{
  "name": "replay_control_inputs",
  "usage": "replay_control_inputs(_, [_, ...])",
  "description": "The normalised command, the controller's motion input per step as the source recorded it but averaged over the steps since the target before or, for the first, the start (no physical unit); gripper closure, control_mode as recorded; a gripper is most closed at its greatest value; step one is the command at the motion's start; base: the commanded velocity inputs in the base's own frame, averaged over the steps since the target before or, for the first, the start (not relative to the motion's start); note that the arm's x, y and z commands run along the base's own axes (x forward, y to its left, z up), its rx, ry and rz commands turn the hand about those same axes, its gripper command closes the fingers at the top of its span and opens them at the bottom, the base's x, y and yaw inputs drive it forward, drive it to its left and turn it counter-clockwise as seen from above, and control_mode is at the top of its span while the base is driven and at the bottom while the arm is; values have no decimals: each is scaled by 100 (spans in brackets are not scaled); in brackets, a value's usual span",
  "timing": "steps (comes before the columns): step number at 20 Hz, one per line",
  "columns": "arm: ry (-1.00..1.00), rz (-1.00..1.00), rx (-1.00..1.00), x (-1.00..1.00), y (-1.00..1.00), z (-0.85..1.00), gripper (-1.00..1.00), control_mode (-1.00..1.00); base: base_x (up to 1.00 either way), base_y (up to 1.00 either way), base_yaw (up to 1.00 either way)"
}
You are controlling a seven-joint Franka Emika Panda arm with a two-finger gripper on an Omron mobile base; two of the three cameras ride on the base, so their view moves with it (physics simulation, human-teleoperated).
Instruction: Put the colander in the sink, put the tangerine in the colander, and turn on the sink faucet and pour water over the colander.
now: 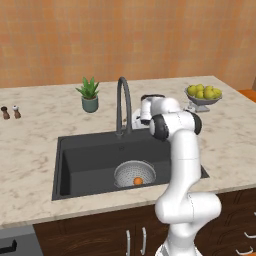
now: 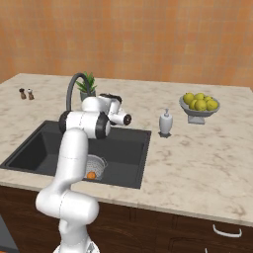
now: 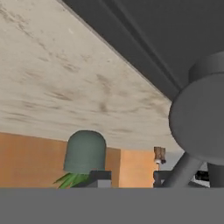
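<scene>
The silver colander (image 1: 125, 174) (image 2: 97, 163) sits in the black sink (image 1: 85, 150) (image 2: 34, 143), toward its front right. The small orange tangerine (image 1: 138, 181) (image 2: 91, 175) lies inside it. The dark gooseneck sink faucet (image 1: 122, 100) (image 2: 73, 86) rises behind the basin, and no water runs from it. My gripper (image 1: 137, 119) (image 3: 131, 177) hangs just right of the faucet's base, low over the counter. In the hand view the faucet's round base (image 3: 201, 118) looms at the right. My fingertips (image 3: 101, 177) stand a small gap apart with nothing between them.
A potted plant (image 1: 90, 95) (image 2: 88, 84) (image 3: 85, 151) stands left of the faucet. A footed bowl of yellow-green fruit (image 1: 203, 95) (image 2: 199, 105) sits at the back right, with a soap dispenser (image 2: 165, 122) beside the sink. Two small shakers (image 1: 10, 112) (image 2: 25, 93) stand far left.
</scene>
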Motion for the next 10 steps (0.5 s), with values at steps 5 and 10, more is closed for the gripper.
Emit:
replay_control_inputs(5, [0,-29,-1,83,-99,22,100,-100,0,0,0])
replay_control_inputs(10, [0,-19,0,78,-100,7,100,-100,0,0,0])
